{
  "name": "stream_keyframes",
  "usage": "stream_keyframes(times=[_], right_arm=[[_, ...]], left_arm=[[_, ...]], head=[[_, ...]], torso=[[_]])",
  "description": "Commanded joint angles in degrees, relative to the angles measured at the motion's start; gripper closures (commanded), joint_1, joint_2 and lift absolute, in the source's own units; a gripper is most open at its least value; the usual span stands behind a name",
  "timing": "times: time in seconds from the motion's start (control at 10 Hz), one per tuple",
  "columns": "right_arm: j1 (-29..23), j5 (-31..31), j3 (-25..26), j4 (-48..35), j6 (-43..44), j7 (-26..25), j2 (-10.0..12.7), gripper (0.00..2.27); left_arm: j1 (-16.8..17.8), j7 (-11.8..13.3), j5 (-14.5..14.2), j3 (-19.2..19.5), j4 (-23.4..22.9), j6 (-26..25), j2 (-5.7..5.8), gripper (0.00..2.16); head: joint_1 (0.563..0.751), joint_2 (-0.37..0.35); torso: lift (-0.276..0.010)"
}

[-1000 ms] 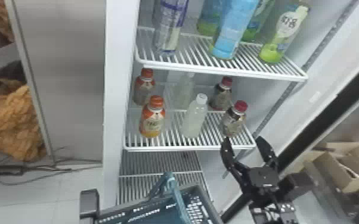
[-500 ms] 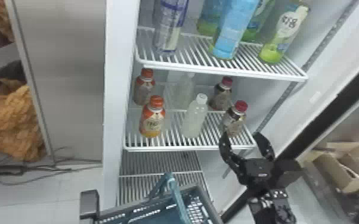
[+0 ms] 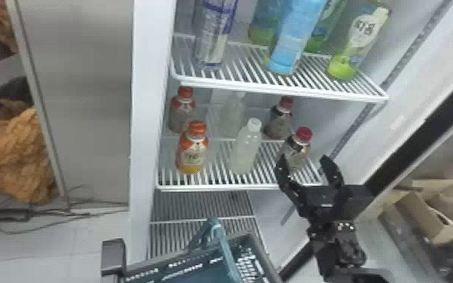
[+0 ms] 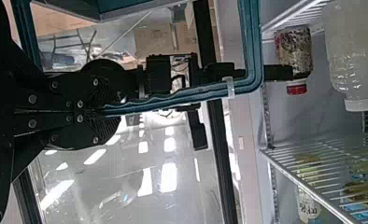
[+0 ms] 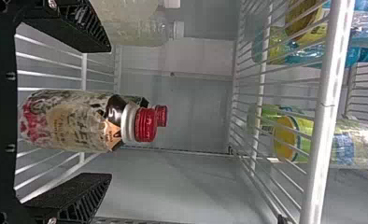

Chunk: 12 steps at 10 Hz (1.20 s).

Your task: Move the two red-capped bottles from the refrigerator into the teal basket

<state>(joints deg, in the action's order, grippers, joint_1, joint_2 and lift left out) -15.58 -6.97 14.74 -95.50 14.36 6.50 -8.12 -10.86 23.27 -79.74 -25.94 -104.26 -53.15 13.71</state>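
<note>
High up, the head view peers down and forward into the refrigerator (image 3: 148,94)! Left wrist view looks past the teal basket (image 4: 252,46); right wrist view's in close, all sharing the front red-capped bottle (image 5: 74,122).

The near side of the teal basket (image 3: 195,276) is cut off by the head view's bottom edge.

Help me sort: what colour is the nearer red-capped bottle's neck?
White neck; best view: right wrist.

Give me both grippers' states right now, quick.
Left gripper: closed on the teal basket's handle.
Right gripper: open, front red-capped bottle just ahead of its fingertips, not clamped.
</note>
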Motion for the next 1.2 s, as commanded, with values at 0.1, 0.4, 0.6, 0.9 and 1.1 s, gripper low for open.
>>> stream_keyframes(times=[0.1,0.4,0.6,0.9,1.1], right_arm=[[2.79,0.23,0.00,2.76,-0.01,0.00,-0.14,0.05],[6.31,0.00,0.00,6.56,-0.15,0.00,-0.67,0.05],[7.99,0.23,-0.11,7.82,-0.85,0.44,-1.11,0.05],[10.52,0.00,-0.11,9.37,-5.21,2.38,-1.55,0.06],[10.67,-1.14,-0.11,8.67,-8.17,2.81,-1.64,0.31]], left_arm=[[0.03,0.02,-0.01,0.00,-0.01,0.00,-0.09,1.13],[0.17,0.02,0.10,0.23,-0.01,0.00,-0.18,1.13],[0.17,0.02,0.10,0.34,0.13,0.00,-0.18,1.13],[0.17,0.02,0.10,0.23,-0.01,0.00,-0.18,1.13],[0.17,0.02,0.10,0.23,-0.01,0.00,-0.18,1.13]], head=[[0.695,-0.350],[0.695,-0.350],[0.695,-0.350],[0.695,-0.350],[0.695,-0.350]], torso=[[-0.228],[-0.228],[-0.228],[-0.228],[-0.228]])
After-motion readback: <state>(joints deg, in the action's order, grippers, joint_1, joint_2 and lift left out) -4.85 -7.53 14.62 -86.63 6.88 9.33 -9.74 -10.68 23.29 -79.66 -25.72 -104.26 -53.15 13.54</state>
